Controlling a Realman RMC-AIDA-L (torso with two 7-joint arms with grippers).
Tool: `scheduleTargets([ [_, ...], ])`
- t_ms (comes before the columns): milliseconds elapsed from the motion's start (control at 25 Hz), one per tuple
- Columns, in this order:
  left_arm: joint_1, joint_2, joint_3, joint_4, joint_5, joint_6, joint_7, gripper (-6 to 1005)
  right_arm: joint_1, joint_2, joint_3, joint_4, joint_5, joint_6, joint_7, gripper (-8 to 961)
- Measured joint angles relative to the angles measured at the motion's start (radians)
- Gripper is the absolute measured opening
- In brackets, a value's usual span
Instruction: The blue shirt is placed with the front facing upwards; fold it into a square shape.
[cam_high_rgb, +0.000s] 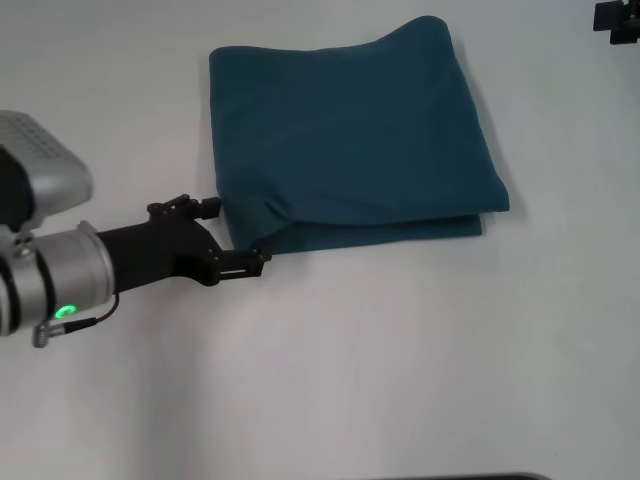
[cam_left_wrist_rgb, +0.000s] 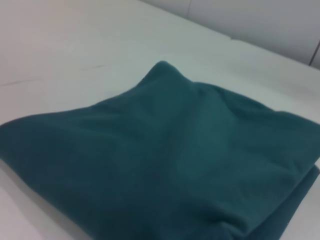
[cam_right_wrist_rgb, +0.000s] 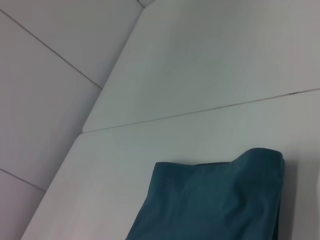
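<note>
You saw blue shirt (cam_high_rgb: 350, 135) folded square, lettering hidden, left gripper (cam_high_rgb: 258, 258) touching its near corner, grip unclear, right gripper (cam_high_rgb: 617, 20) cut off far right, white table (cam_high_rgb: 400, 350) beneath.

**A Pale Worktop and Its Surroundings**

The worktop (cam_high_rgb: 400, 350) is a plain, pale surface, matte and unmarked over most of its spread. In the right wrist view a thin seam (cam_right_wrist_rgb: 200, 111) crosses it — a dark line that divides one panel from the next. Beyond the worktop's far edge stands a pale wall (cam_right_wrist_rgb: 45, 95), scored by narrow joint lines. In the left wrist view a light wall panel (cam_left_wrist_rgb: 260, 25) stands past the worktop's far edge, with a vertical joint in it. At the worktop's near edge, in the head view, a dark strip (cam_high_rgb: 450, 477) just shows — too little to identify.
</note>
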Motion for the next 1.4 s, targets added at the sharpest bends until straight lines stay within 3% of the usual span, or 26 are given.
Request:
scheduleTargets([
  [240,-0.001,0.000,0.105,-0.020,0.075,-0.133,-0.093,949,0.000,-0.002,0.004,-0.001,0.000,-0.005,0.000,595],
  [1000,-0.001,0.000,0.125,-0.035,0.135,-0.211,-0.148,928,-0.004,-0.006,0.010,-0.002,0.002,-0.007,0.007,596],
  [1400,-0.002,0.000,0.121,-0.051,0.162,-0.179,-0.177,906,-0.006,-0.006,0.010,-0.002,0.003,-0.007,0.009,596],
])
